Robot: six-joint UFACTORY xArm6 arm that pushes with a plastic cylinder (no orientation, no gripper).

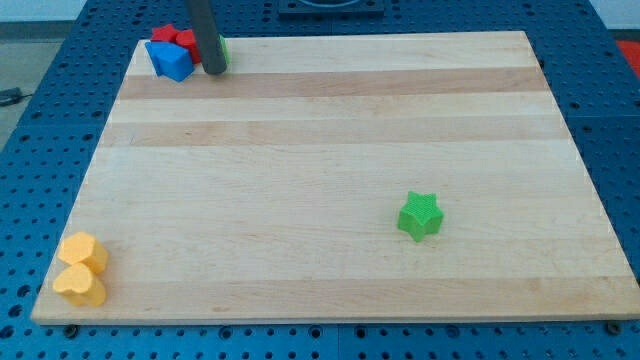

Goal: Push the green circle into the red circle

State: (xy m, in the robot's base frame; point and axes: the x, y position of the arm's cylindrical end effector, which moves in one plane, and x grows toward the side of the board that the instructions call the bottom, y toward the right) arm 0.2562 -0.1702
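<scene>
The green circle (222,48), at the board's (320,150) top-left corner, shows only as a sliver right of your tip (214,70), so move the bare rod, which grips nothing, round to the right of it and push slowly left toward the red blocks (176,40) beside the blue block (171,60).

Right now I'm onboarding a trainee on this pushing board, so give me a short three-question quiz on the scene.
1. True or false: my tip is beside the green star.
2. Which blocks sit at the view's bottom left? A) two yellow blocks B) two blue blocks C) one red star
3. Fill in: just left of my tip lies the ____ block, with red blocks behind it.

Key: 1 false, the tip is at the board's top left, the star lower right; 2 A; 3 blue.
</scene>
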